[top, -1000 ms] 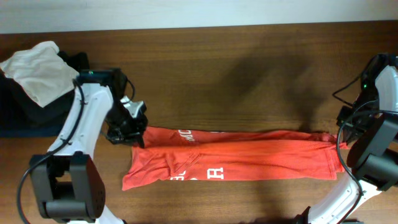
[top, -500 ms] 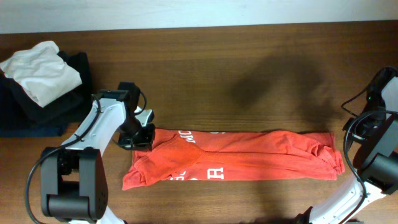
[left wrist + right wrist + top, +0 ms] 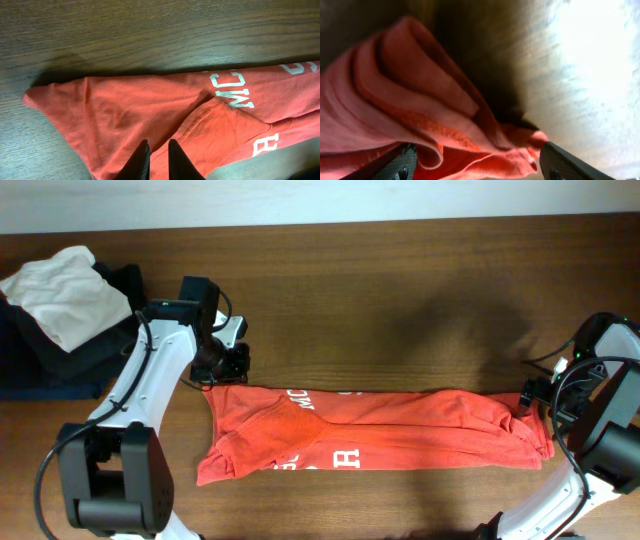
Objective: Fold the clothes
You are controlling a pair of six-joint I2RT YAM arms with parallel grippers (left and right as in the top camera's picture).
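Observation:
The clothes, a red-orange T-shirt with white lettering, lie folded into a long band across the front of the table. My left gripper hovers just behind the shirt's upper left corner. In the left wrist view its fingers stand a narrow gap apart over the shirt, holding nothing. My right gripper is at the shirt's right end. In the right wrist view it is wide open, with loose bunched folds of the shirt lying between the fingers.
A white garment lies on a stack of dark folded garments at the back left corner. The wooden table runs back to a pale wall.
Both grippers have let go of the shirt. The left one opened a little and drew back from the shirt's left corner; the right one opened wide at the right end. The shirt's ends have settled on the table.

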